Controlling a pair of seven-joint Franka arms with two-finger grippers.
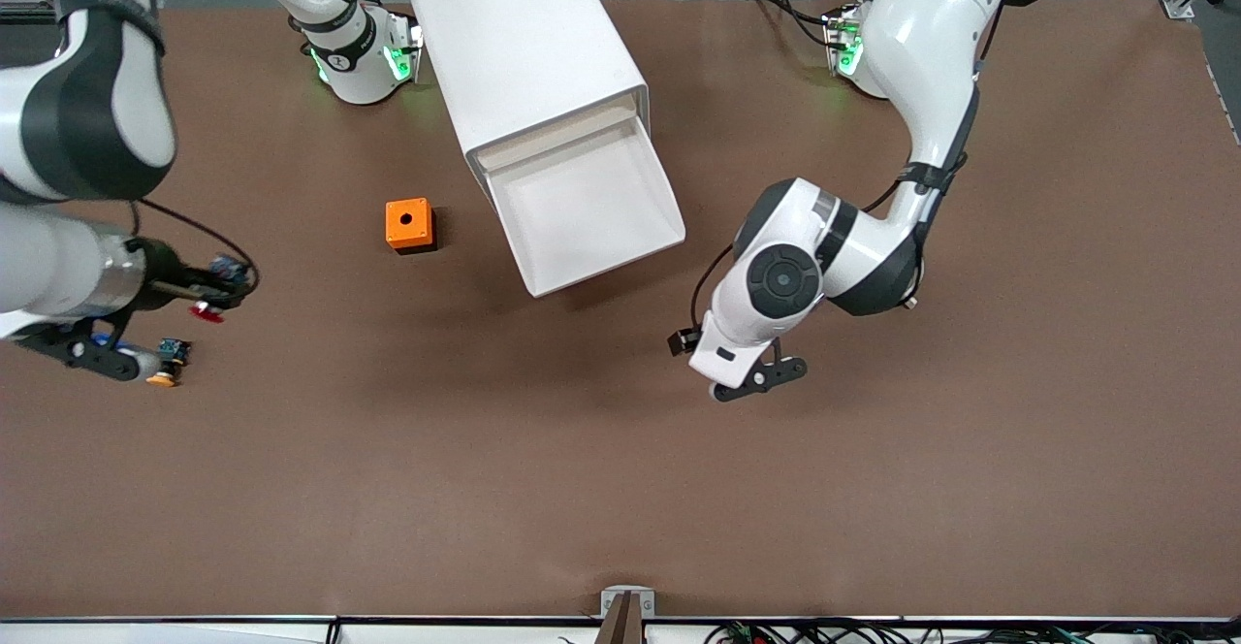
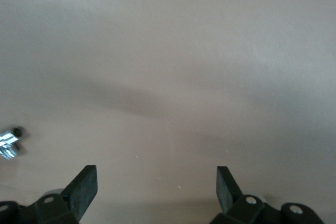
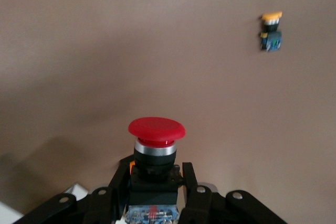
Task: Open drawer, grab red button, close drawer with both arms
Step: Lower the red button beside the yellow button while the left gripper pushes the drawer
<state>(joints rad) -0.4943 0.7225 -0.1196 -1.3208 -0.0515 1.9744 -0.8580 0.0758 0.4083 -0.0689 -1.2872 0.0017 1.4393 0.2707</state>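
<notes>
The drawer, uppermost in the white cabinet, stands pulled out, and its tray shows nothing inside. My right gripper hangs over the table at the right arm's end, shut on the button. In the right wrist view the button has a red mushroom cap and a black-and-blue body, held between the fingers of the right gripper. My left gripper is open over bare table, toward the left arm's end from the drawer. The left wrist view shows the left gripper with nothing between its fingers.
An orange box with a hole sits on the table beside the drawer, toward the right arm's end. A like button with an orange-yellow cap lies nearer to the front camera than the right gripper. The brown table spreads wide below.
</notes>
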